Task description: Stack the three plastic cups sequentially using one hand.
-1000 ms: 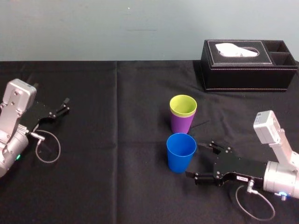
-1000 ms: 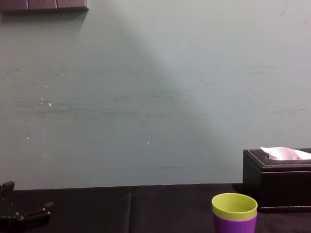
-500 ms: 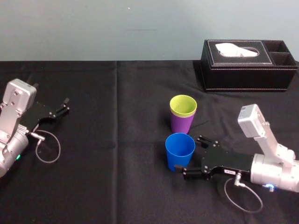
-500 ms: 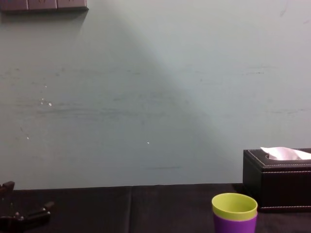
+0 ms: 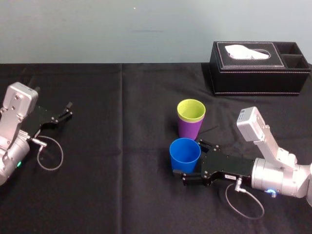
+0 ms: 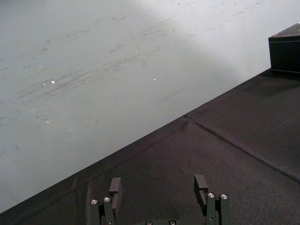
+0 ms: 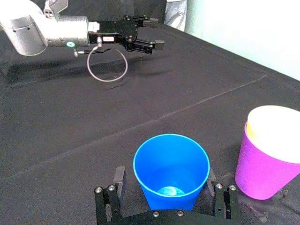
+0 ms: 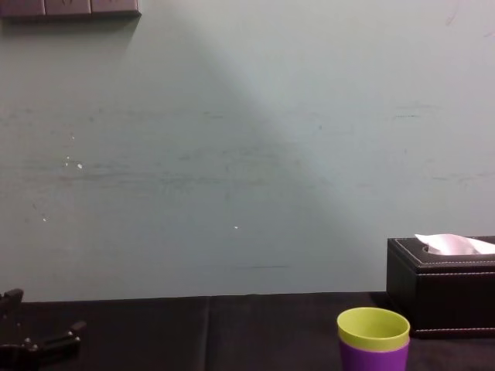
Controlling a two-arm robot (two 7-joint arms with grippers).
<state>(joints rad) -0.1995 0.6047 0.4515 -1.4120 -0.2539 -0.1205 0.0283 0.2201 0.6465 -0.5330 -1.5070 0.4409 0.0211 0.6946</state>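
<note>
Centre-right, right end effector (image 5: pixel 188 159) unclenched around blue cup (image 5: pixel 185 152), left end effector (image 5: pixel 68 110) unclenched, leftward.

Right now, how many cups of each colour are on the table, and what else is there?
Blue tapered plastic cup: 1
Yellow-green plastic cup, nested in the purple: 1
Purple plastic cup: 1
Black tissue box: 1
Grippers: 2, right gripper open around the blue cup, left gripper parked left
Total: 6
</note>
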